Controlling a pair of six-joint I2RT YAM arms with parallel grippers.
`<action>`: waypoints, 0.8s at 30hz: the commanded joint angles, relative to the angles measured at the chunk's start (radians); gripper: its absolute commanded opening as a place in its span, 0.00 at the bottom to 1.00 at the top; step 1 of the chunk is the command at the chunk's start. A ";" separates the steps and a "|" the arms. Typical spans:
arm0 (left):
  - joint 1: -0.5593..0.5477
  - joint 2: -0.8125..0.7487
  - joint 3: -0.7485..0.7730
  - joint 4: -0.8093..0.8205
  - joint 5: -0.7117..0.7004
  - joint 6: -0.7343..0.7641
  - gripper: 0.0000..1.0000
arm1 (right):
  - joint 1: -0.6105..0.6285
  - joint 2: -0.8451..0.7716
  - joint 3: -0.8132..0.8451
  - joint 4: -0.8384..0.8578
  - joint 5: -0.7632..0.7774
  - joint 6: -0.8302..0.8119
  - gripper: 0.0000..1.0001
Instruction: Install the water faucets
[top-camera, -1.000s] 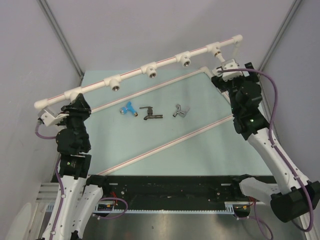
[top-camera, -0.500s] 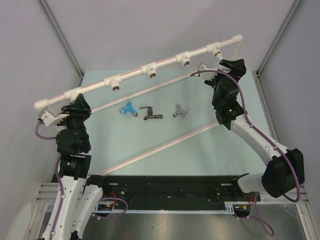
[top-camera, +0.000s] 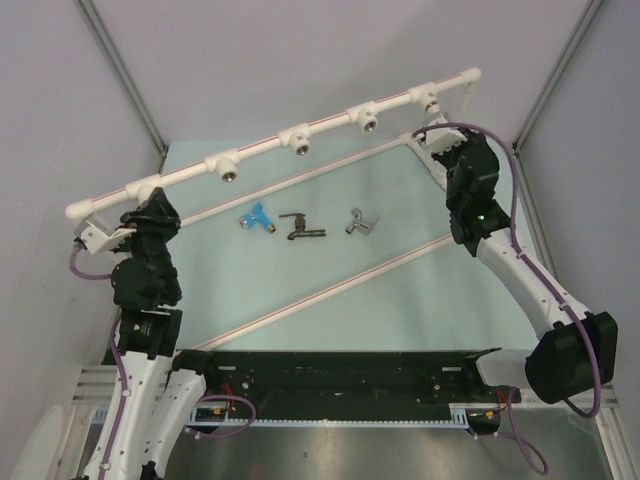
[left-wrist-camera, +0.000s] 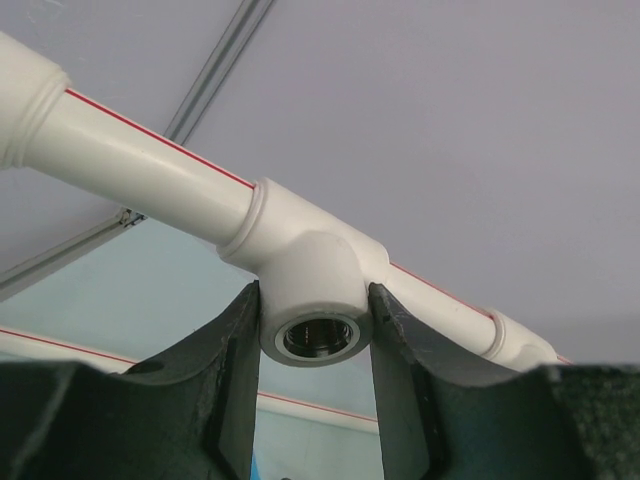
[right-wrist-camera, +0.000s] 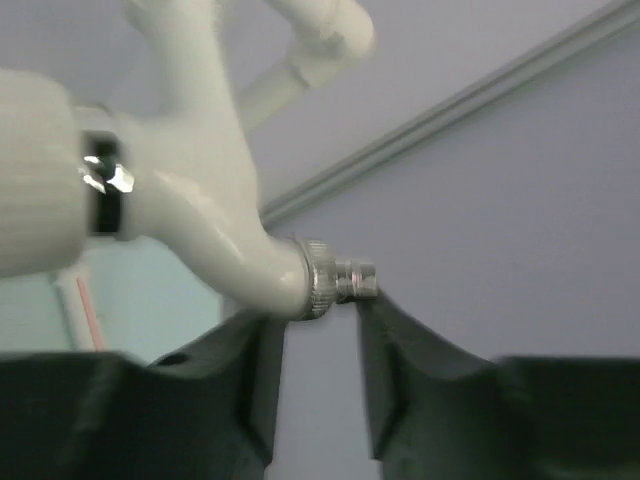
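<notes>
A white pipe (top-camera: 265, 152) with several tee fittings spans the back. My left gripper (top-camera: 150, 207) is shut on the leftmost tee fitting (left-wrist-camera: 310, 265), its fingers (left-wrist-camera: 235, 340) pressed to both sides below the open threaded socket. In the right wrist view the white faucet (right-wrist-camera: 200, 200) hangs screwed into a white fitting. My right gripper (right-wrist-camera: 318, 312) is shut on its knurled metal spout end, near the rightmost tee (top-camera: 428, 98). Blue (top-camera: 257, 217), dark (top-camera: 300, 227) and silver (top-camera: 360, 222) faucets lie on the green table.
Two thinner white pipes with red stripes cross the table, one behind the faucets (top-camera: 300, 177) and one diagonally in front (top-camera: 330, 290). Grey walls close in on both sides. A black rail (top-camera: 330, 370) runs along the near edge.
The right arm swung left, then back toward the pipe's right end, and its jaws closed on the white faucet. The left arm has not moved.
</notes>
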 joint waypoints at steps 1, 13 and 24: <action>-0.019 -0.008 -0.018 -0.045 0.075 0.026 0.00 | -0.015 -0.069 0.034 -0.047 -0.310 0.526 0.24; -0.019 -0.008 -0.018 -0.044 0.076 0.028 0.00 | -0.238 -0.120 0.034 0.035 -0.826 1.193 0.09; -0.019 -0.006 -0.018 -0.044 0.076 0.028 0.00 | -0.243 -0.253 0.034 -0.166 -0.583 0.852 0.63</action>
